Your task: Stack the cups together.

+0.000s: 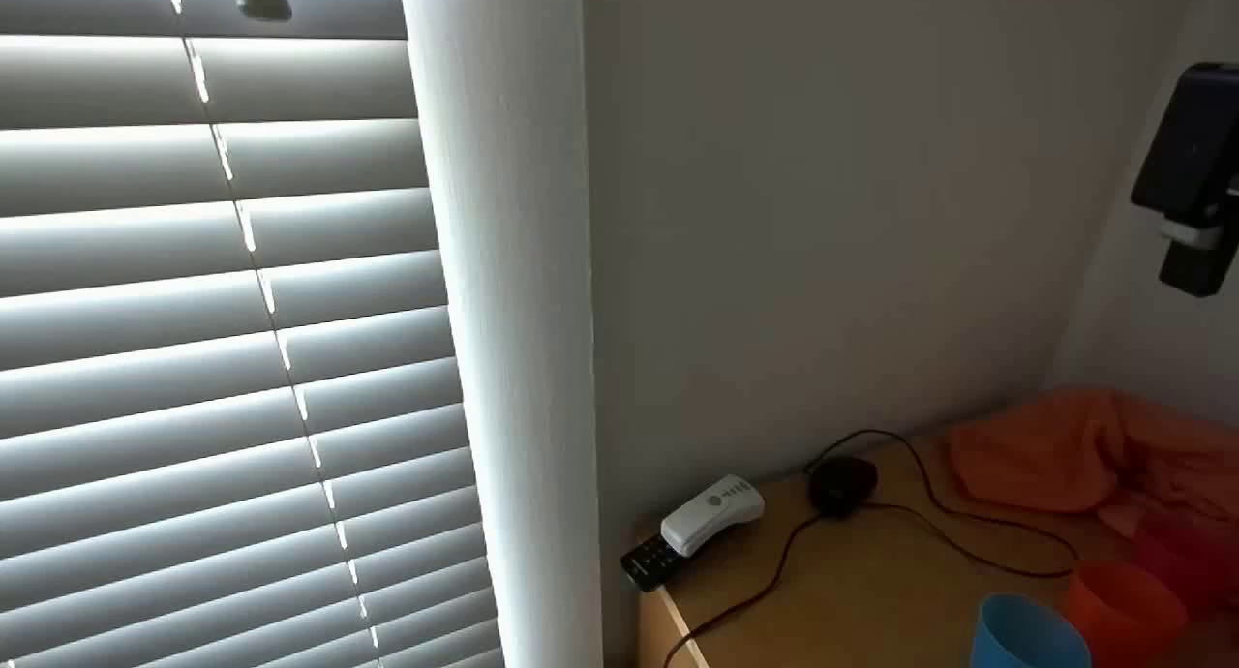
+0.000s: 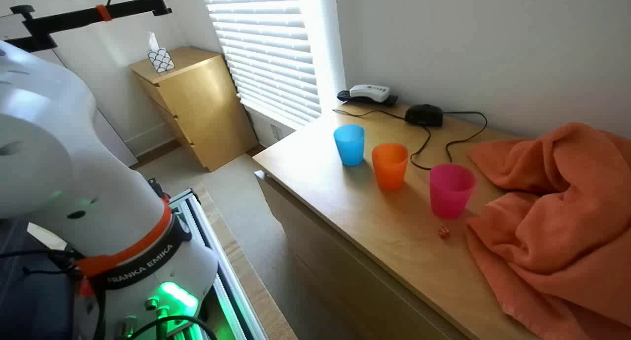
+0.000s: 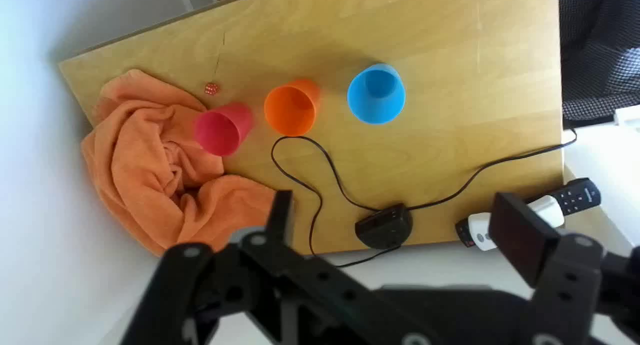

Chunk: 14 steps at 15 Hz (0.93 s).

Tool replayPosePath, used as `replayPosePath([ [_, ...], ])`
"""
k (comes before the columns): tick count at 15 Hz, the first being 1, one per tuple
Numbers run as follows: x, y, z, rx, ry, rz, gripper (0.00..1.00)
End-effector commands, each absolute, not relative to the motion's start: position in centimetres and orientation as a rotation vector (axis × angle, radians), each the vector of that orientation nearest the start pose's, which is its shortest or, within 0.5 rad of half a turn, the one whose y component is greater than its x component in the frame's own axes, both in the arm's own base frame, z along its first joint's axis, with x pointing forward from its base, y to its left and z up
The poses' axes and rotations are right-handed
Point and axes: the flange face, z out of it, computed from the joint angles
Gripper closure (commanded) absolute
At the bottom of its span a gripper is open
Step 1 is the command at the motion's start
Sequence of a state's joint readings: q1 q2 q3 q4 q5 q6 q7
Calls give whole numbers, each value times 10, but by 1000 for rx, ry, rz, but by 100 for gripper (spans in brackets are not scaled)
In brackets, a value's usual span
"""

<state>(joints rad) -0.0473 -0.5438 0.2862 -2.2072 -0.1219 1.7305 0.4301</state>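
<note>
Seemingly a home — wooden dresser [image 2: 335, 192], window blinds [image 2: 266, 49], tissue box [image 2: 160, 60]

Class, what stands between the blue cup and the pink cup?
The orange cup stands between the blue cup and pink cup in an exterior view.

In an exterior view, the blue cup [image 2: 349, 145] stands just right of the frame's centre, the orange cup [image 2: 389, 166] lower and further right, the pink cup [image 2: 450, 192] lowest and furthest right. All three taper toward the base, open mouths up, upright and apart on the bench [image 2: 374, 217].
</note>
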Motion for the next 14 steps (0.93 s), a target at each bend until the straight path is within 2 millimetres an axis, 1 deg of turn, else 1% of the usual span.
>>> replayPosePath([
  [1, 384, 104, 585, -3356, 354, -216, 0],
  [8, 384, 104, 585, -3356, 354, -216, 0],
  [14, 404, 86, 529, -3332, 439, 9, 0],
])
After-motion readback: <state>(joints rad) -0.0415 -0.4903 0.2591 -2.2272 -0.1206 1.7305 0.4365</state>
